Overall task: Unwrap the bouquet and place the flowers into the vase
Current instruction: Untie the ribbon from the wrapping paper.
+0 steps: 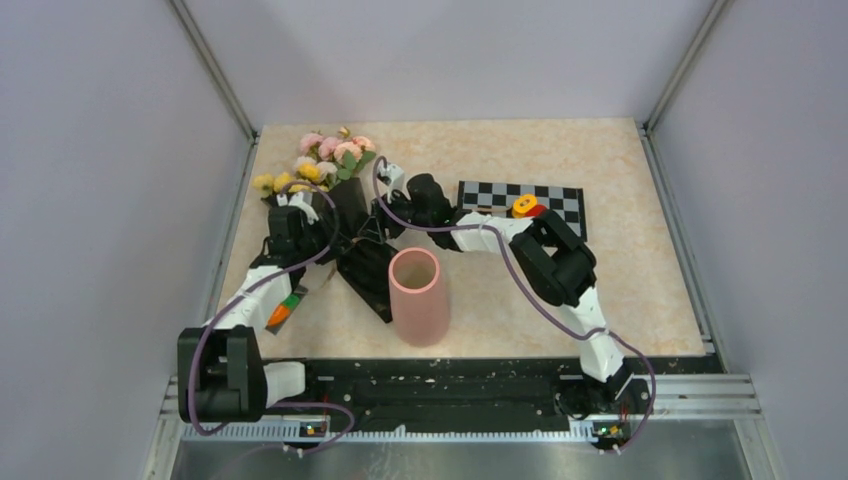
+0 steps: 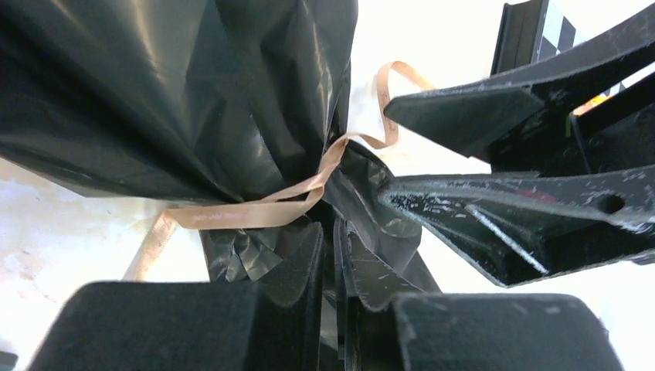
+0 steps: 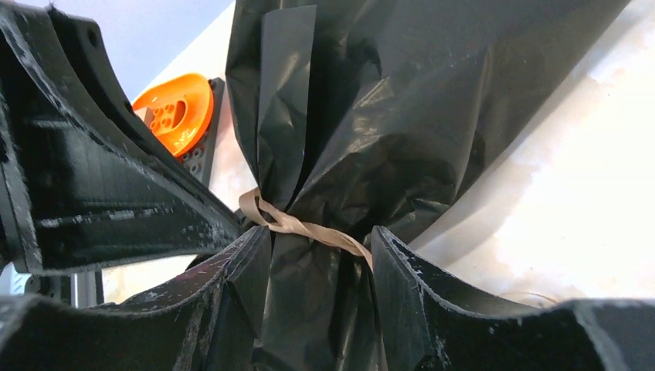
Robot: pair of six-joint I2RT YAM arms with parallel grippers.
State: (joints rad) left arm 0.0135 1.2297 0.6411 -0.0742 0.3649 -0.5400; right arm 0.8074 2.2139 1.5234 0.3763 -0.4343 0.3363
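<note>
Toward the far-left corner of the table (image 1: 640,280): the bouquet (image 1: 345,215), lying flat, the flowers (image 1: 335,150) nearest the far edge and the black wrapping fanning back toward the middle. Tied at the neck with the tan ribbon (image 2: 255,212), one loose loop curling up. Closed down narrow on a fold of the wrapping just below the knot: the left gripper (image 2: 330,239), paper pinched between its pads. Straddling the same neck from the opposite side: the right gripper (image 3: 318,236), parted, one finger on either side of the gathered paper just under the ribbon; impossible to tell whether pressing or only touching. Little room around the tie, with both sets of fingers close together there. Just beside the wrapping's tail, upright toward the near edge and left of centre: the vase (image 1: 418,295), mouth upward. Right of centre, behind the right arm: a checkerboard (image 1: 500,193) with yellow and red blocks (image 1: 524,206) on it. Beside the left arm, near the left edge: a small orange and green piece (image 1: 285,310).
</note>
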